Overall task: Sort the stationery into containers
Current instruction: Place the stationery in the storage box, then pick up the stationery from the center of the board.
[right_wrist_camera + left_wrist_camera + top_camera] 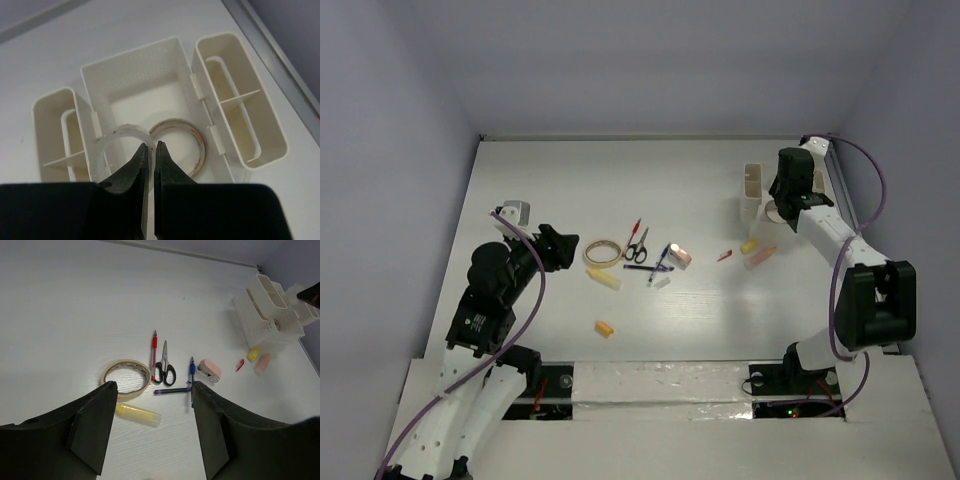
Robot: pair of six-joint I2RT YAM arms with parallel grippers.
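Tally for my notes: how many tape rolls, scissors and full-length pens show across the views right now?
Tape rolls: 3 (beige roll lying loose; white roll, brownish roll in the organiser)
Scissors: 1
Pens: 3 (red pen, blue pen, dark pen)
Total: 7

**Robot lab cell**

Lab-type robot rig. A white table (550,180) is boxed in on three sides by plain grey-lilac walls (400,150). Two white-and-black arms, left arm (485,300) and right arm (840,250), are bolted at the near edge, with purple cables (881,185) looped along them. The base strip (660,385) between the mounts is patched with shiny tape. Props on the table: loose stationery (638,245) and a white organiser (752,190). Flat, even lighting.
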